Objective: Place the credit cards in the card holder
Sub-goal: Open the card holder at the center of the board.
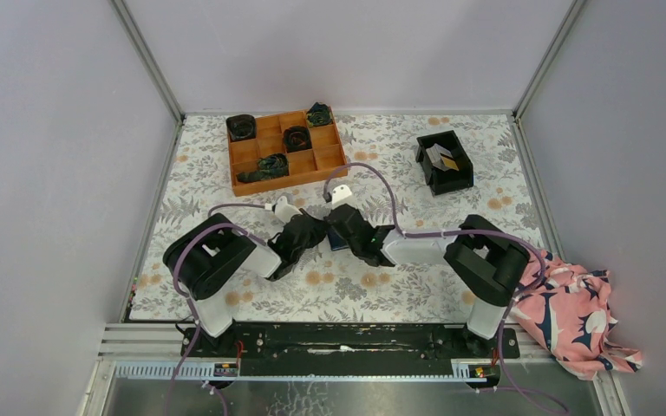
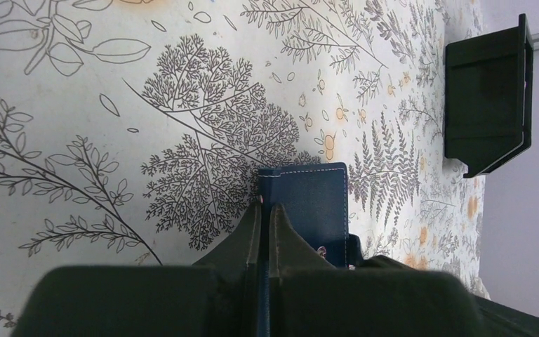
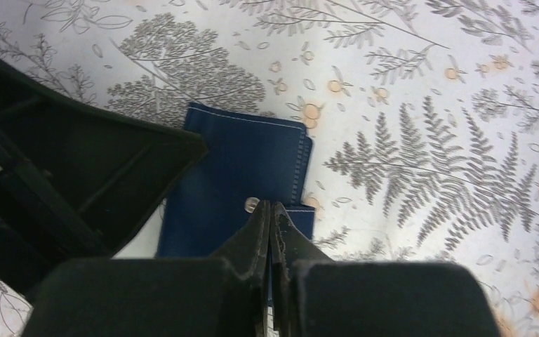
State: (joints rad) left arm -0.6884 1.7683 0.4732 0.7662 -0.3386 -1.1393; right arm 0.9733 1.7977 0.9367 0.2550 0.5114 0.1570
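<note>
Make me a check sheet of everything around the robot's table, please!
Surface: table with a floral print, lying flat.
Job's things: navy card holder on the table between the arms; credit cards, grey and yellow, in the black bin at far right.
Clutter: orange tray with dark bundles in some compartments; pink floral cloth at the near right corner.
Grippers: left gripper and right gripper both appear shut on the card holder.
Cables: purple cables run along both arms.
Surroundings: grey walls on three sides.
</note>
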